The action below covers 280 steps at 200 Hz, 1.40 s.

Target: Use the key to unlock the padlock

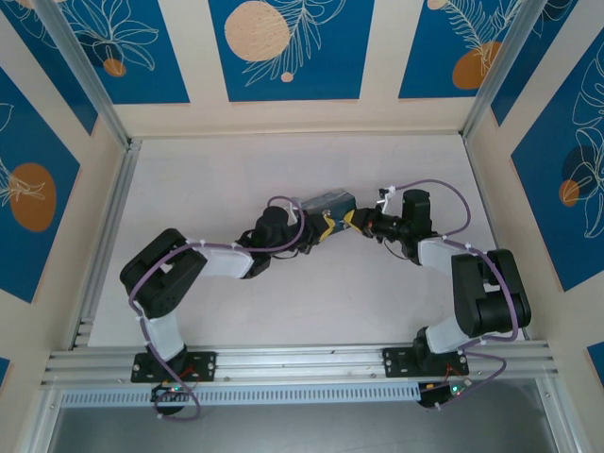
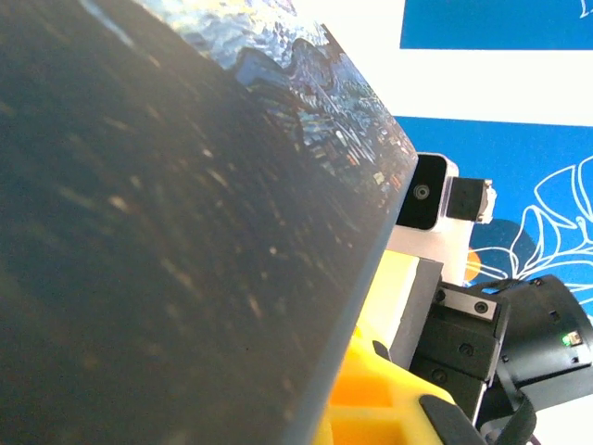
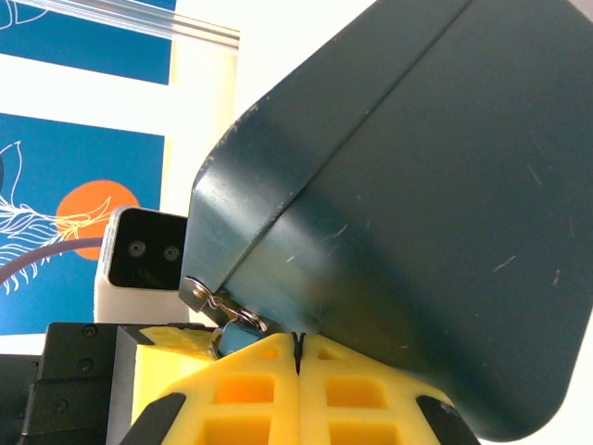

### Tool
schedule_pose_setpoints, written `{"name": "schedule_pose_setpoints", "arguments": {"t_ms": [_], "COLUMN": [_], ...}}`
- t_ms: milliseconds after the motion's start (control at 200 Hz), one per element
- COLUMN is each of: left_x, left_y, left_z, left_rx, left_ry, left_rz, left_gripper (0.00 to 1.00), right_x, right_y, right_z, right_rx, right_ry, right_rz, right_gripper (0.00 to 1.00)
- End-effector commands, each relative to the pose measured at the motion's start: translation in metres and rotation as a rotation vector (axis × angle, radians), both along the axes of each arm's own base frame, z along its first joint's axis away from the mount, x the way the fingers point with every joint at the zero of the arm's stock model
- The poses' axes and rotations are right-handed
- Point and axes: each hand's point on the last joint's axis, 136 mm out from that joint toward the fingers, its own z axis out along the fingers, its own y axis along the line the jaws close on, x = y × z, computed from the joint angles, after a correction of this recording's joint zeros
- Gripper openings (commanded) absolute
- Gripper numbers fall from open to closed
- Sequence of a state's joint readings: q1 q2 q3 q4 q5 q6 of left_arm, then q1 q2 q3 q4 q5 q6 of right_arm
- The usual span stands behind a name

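Right wrist footage gave the closest look. The padlock (image 3: 236, 335) hung at the lower corner of the night-sky tin (image 3: 417, 232), its thin shackle looped through a small metal tab on the tin's edge. Its bluish body touched the tip of the right hand (image 3: 296, 360). That hand's two yellow fingers were pressed flat together with no gap along the seam (a thin dark sliver stood at the top of the seam, too small to say whether it was the key). The key could not be made out with any certainty. From the top external camera, both arms met over the middle of the table (image 1: 311, 302), with the left hand (image 1: 329, 226) against the tin's near side and the right hand just beside it. In the left wrist view the tin's dark side covered most of the left hand, with one yellow finger (image 2: 380, 408) showing beneath it, so I could not tell whether that hand was clamped on the tin or merely resting beside it. I judged the step in hand to be bringing the key to the lock, which was not yet opened. The next move would call for lining the key tip up finely with the keyhole while the tin was held steady, then a push in and a twist.
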<state>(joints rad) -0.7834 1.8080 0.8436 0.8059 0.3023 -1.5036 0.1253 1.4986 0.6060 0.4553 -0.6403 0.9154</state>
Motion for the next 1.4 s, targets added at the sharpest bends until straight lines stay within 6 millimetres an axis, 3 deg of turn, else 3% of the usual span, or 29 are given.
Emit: {"name": "schedule_pose_setpoints", "arguments": {"t_ms": [0,280,520,915,1105,1395], "left_x": [-0.028,-0.029,-0.029,-0.031,-0.032,-0.031], "left_y": [-0.019,-0.027,-0.030,-0.027,-0.027,-0.022], "left_z": [0.017,0.017,0.006,-0.004,0.006,0.030], "left_rx": [0.001,-0.002,0.003,0.017,-0.021,-0.051], "left_ry": [-0.097,-0.158,-0.147,-0.141,-0.153,-0.252], "left_rz": [-0.182,-0.240,-0.255,-0.252,-0.251,-0.248], "left_gripper": [0.00,0.00,0.00,0.00,0.00,0.00], "right_x": [-0.018,-0.028,-0.031,-0.039,-0.035,-0.032], "right_y": [0.027,0.030,0.047,0.059,0.043,0.034], "right_z": [0.030,0.016,0.019,0.014,0.010,0.011], "right_rx": [0.092,0.130,0.172,0.173,0.165,0.193], "right_ry": [-0.042,0.073,0.096,0.135,0.124,0.183], "right_rz": [0.190,0.180,0.208,0.219,0.152,0.125], "right_gripper": [0.00,0.00,0.00,0.00,0.00,0.00]}}
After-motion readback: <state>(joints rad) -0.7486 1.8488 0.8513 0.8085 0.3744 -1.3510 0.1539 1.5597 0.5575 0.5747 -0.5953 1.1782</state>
